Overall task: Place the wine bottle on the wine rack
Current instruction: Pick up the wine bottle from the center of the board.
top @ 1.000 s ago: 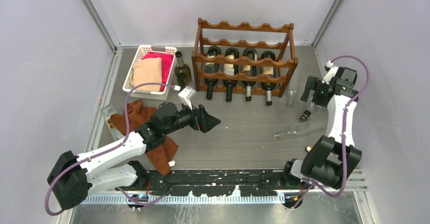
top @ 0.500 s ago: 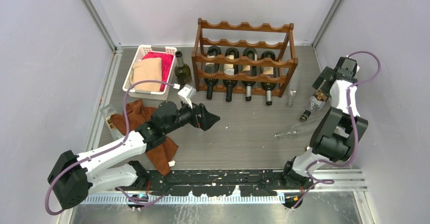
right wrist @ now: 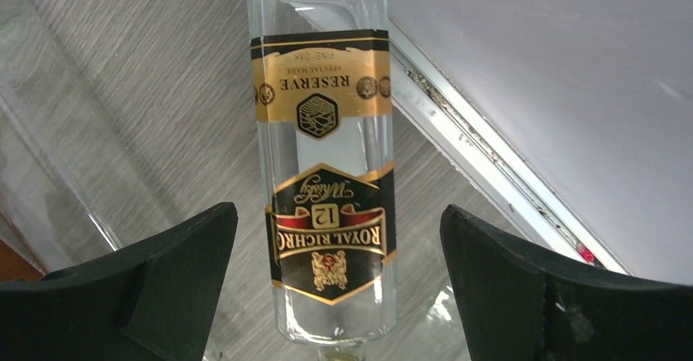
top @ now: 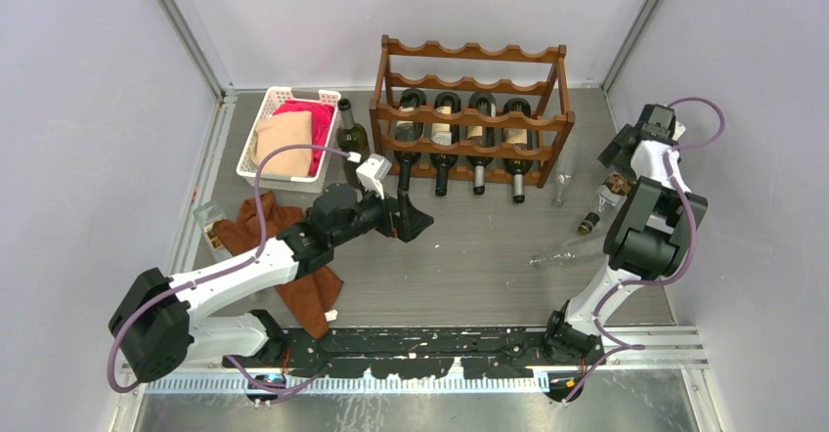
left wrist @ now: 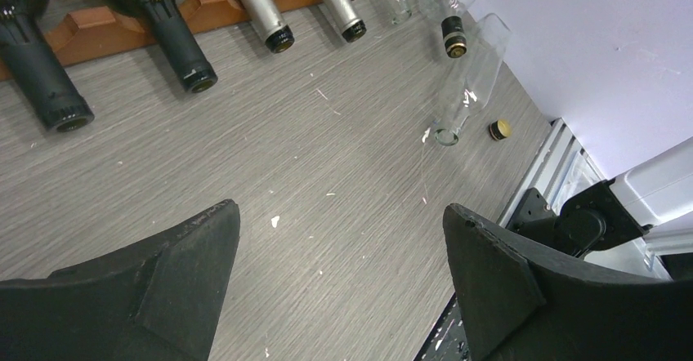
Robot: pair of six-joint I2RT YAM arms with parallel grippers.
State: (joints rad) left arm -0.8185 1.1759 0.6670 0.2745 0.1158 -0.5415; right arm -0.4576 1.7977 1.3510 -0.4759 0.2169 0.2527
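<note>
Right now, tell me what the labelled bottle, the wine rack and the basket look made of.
Labelled bottle: probably clear glass, since the table grain shows through it; its label is glossy black and gold. Wine rack: reddish-brown wood, seemingly with a smooth stained finish. Basket: white plastic by its look, with slotted walls.

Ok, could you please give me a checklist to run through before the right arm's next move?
1. Right gripper open: ok, jaws wide.
2. Labelled bottle centred between the jaws: ok, lying flat, not gripped.
3. Room beside the empty glass bottle lying next to it: cannot tell.
4. Free slots on the rack: ok, upper tiers bare; four bottles fill a lower tier.
5. Left gripper out of the way: ok, open, holding nothing, in front of the rack's left end.
</note>
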